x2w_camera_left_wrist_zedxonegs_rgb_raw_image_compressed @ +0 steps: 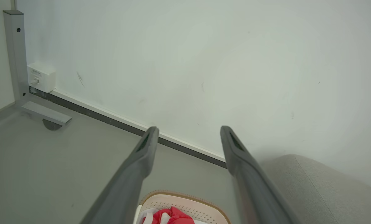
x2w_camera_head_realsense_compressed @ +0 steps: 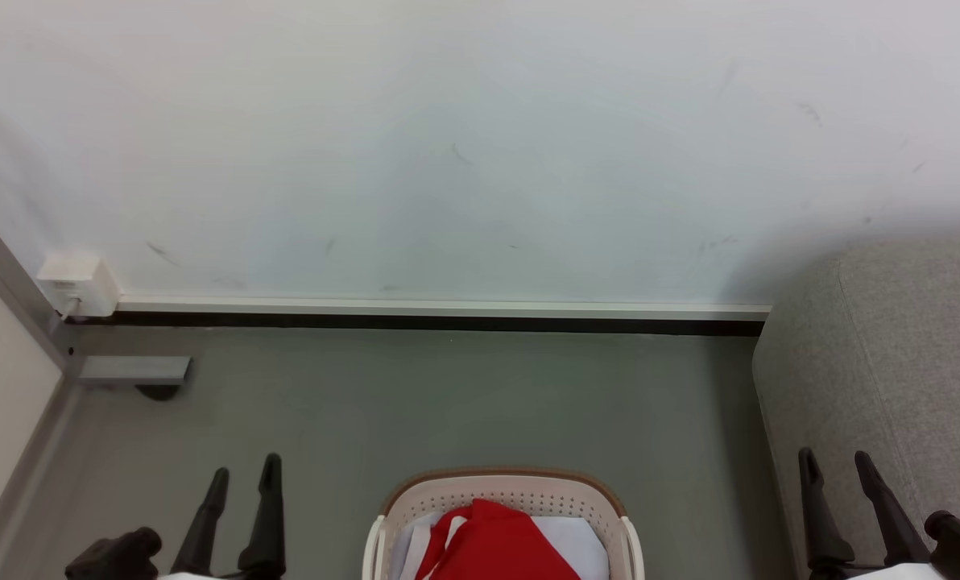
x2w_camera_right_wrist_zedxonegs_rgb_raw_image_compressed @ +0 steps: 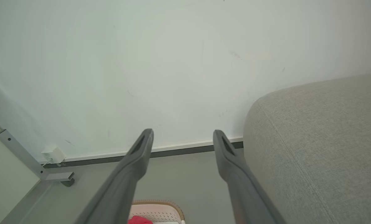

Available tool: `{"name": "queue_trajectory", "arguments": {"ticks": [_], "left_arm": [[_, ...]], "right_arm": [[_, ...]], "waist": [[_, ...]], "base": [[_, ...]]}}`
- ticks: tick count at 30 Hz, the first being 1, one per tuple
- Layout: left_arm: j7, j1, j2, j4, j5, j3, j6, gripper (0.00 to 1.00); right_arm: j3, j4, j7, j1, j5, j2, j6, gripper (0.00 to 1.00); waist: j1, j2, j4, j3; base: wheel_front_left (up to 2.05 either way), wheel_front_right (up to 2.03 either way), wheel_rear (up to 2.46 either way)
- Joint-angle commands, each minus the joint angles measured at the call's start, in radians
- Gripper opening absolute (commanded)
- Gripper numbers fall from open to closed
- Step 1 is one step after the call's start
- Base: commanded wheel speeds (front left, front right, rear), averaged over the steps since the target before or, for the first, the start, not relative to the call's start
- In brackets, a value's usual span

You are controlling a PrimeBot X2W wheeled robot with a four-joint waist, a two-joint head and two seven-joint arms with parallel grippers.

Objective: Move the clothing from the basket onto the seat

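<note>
Fingers of the left gripper (x2w_camera_head_realsense_compressed: 246, 467) stand spread wide with nothing between them, above bare floor (x2w_camera_head_realsense_compressed: 448, 403) left of the basket (x2w_camera_head_realsense_compressed: 502, 477). The right gripper (x2w_camera_head_realsense_compressed: 834, 455) is just as wide apart and empty, right of the basket and in front of the seat (x2w_camera_head_realsense_compressed: 891, 362). Neither touches anything. The clothing (x2w_camera_head_realsense_compressed: 500, 540) lies in the basket, red over a white sheet (x2w_camera_head_realsense_compressed: 568, 536). The head view takes in both basket handles and both grippers together, while the wrist views catch its far rim and a scrap of red. The right wrist view shows far more of the seat's rounded grey side. Both arms reach forward, side by side, fingers aimed at the wall (x2w_camera_head_realsense_compressed: 480, 145) beyond the basket
</note>
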State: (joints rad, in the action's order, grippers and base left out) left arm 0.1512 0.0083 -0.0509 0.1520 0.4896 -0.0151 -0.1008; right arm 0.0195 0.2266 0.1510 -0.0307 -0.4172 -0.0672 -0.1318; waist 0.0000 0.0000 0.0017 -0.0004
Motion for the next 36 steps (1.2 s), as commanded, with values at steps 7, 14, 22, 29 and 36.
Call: {"name": "queue_trajectory", "arguments": {"ticks": [7,14,22,29,36], "left_arm": [[0.025,0.016,-0.011,0.005,-0.075,-0.001,-0.007,1.0],[0.04,0.018,-0.015,0.035,-0.135,0.004,-0.014,1.0],[0.058,0.026,-0.017,0.039,-0.211,0.004,-0.02,1.0],[0.074,0.031,-0.017,0.03,-0.272,0.0,-0.021,1.0],[0.087,0.037,-0.016,0.027,-0.324,-0.002,-0.022,1.0]], "right_arm": [[-0.015,-0.004,0.024,0.011,0.085,-0.003,0.001,1.0],[-0.028,0.007,0.04,0.023,0.139,0.0,0.001,1.0],[-0.038,0.015,0.057,0.033,0.208,0.002,0.002,1.0],[-0.044,0.016,0.073,0.036,0.258,0.007,0.002,1.0],[-0.049,0.018,0.087,0.043,0.308,0.011,0.002,1.0]], "waist": [[0.0,0.0,-0.001,-0.002],[0.0,0.0,0.001,-0.002],[0.0,0.0,0.001,-0.004],[0.0,0.0,-0.002,-0.001],[0.0,0.0,-0.007,0.001]], "base": [[0.0,0.0,0.0],[0.0,0.0,0.0],[0.0,0.0,0.0],[0.0,0.0,0.0],[0.0,0.0,0.0]]}}
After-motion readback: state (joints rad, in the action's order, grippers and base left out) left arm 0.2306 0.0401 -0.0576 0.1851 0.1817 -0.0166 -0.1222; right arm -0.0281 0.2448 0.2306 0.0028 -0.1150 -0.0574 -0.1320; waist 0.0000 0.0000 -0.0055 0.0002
